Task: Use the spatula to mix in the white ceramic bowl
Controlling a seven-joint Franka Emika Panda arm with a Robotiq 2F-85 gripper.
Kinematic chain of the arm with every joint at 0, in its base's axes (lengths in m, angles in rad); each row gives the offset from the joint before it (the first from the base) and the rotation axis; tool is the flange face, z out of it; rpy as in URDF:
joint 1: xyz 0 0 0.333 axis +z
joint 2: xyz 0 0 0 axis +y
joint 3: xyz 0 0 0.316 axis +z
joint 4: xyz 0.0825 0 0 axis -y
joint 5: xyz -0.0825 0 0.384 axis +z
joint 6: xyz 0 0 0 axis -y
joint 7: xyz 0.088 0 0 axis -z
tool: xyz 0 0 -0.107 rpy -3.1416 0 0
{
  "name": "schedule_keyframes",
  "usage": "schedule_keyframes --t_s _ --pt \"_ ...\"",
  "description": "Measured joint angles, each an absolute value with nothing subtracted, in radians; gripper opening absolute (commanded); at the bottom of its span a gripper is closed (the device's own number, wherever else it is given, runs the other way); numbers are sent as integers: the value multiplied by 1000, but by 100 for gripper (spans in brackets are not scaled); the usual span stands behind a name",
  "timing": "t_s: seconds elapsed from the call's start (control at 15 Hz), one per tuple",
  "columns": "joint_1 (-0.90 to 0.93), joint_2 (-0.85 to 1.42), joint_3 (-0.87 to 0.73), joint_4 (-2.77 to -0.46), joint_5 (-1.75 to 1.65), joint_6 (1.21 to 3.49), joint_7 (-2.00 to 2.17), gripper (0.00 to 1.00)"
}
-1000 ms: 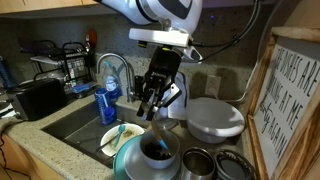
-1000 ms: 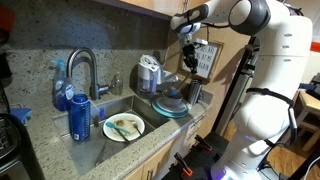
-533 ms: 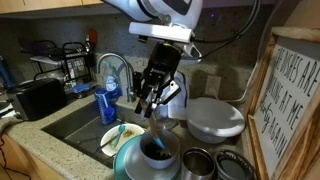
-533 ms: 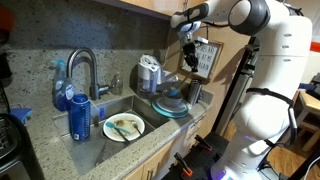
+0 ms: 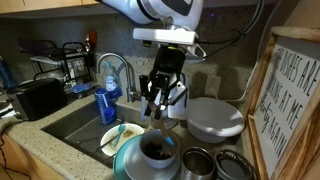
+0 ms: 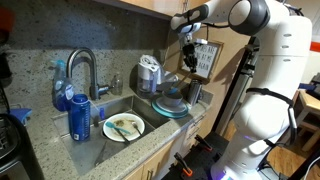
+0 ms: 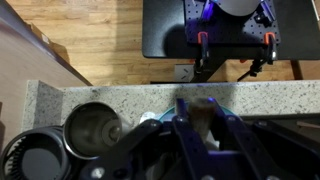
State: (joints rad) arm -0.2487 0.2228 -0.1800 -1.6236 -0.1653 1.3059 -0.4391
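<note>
Just then your black tool [image 5: 157, 108] was clamped shut on the slim spatula [image 7: 202, 113], holding it at a slant over the white ceramic bowl [image 5: 157, 152], which sat on a teal plate [image 5: 125, 160] on the speckled granite tabletop [image 7: 120, 95] beside the sink [image 5: 75, 122].

Exterior views flank sink [image 5: 75, 118] [image 6: 108, 108] from opposite sides, wrist view downward

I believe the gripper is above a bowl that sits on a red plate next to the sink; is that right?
Not quite: the plate under the bowl is teal, not red, as seen in an exterior view. The gripper is indeed above the bowl, next to the sink.
</note>
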Motion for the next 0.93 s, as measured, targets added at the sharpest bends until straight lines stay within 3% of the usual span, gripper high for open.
schedule_keyframes --t_s 0.93 --pt "-243 162 -177 -1680 -160 1365 -434 8"
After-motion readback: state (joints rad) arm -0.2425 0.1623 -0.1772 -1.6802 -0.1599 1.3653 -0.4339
